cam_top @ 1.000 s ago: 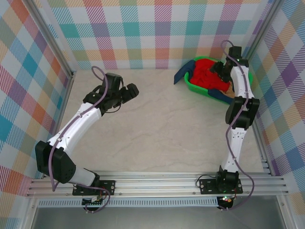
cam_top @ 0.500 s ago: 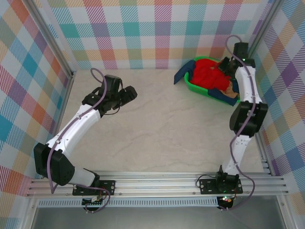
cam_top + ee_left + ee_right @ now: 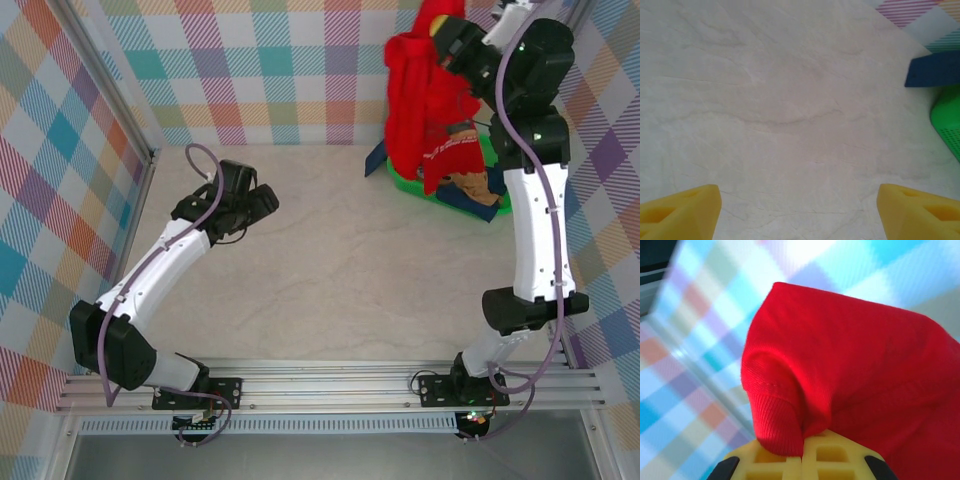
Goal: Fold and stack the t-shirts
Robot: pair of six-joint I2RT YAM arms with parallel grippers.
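Cloth has come up out of the bin. A second back my right gripper (image 3: 447, 42) was down in the green plastic basket (image 3: 408, 184) at the far right of the worktop (image 3: 330, 270), with the large bright red t-shirt (image 3: 415, 100) heaped inside. Now that arm has reared up high against the checked back wall, and the shirt hangs from it in a long bunched drape.

On the right wrist camera the yellow fingers (image 3: 775, 460) are pressed together on a ribbed fold of the red cloth, a collar or a cuff; I can't say which. From above, the lower end of the drape overlaps the basket, and I cannot tell whether it has cleared the rim.

I read this as the first shirt picked but not yet laid out, with nothing folded or stacked. It is held by one bunched point, so I expect it to land crumpled unless my other arm takes a second corner.

My left gripper (image 3: 262, 203) has hardly shifted. It hovers over bare worktop on the left, jaws spread wide and holding nothing.

Left in the basket are a navy blue t-shirt (image 3: 377, 160), spilling over the left rim onto the worktop, and a tan-brown t-shirt (image 3: 478, 186) just beside the red hem. The left wrist camera catches the basket's corner and that navy flap at its right edge.
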